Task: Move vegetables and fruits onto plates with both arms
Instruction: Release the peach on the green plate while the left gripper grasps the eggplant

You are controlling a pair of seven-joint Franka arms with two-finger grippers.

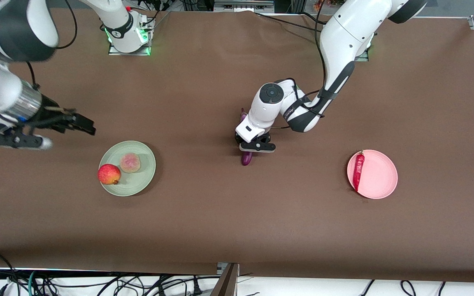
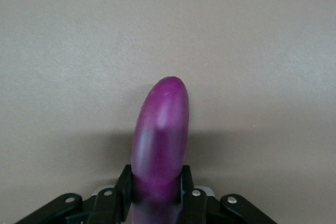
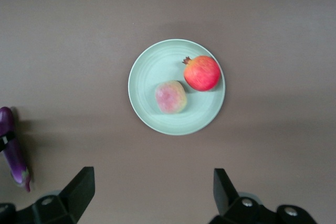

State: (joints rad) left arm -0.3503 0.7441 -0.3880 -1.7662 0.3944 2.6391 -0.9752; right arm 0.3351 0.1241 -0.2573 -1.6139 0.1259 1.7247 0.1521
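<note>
The purple eggplant [image 1: 246, 158] is at the table's middle, and my left gripper [image 1: 256, 146] is shut on it; in the left wrist view both fingers press its sides [image 2: 160, 135]. I cannot tell whether it rests on the cloth or is just off it. The pomegranate [image 1: 109, 174] and the peach [image 1: 130, 163] sit on the mint green plate [image 1: 140, 181], also shown in the right wrist view [image 3: 152, 66]. The red chili [image 1: 358, 170] lies on the pink plate [image 1: 379, 176]. My right gripper [image 1: 89, 125] is open and empty in the air, beside the green plate.
The brown cloth covers the whole table. The eggplant also shows at the edge of the right wrist view [image 3: 13, 156]. Cables hang below the table's front edge [image 1: 97, 283]. The two arm bases stand along the table's back edge.
</note>
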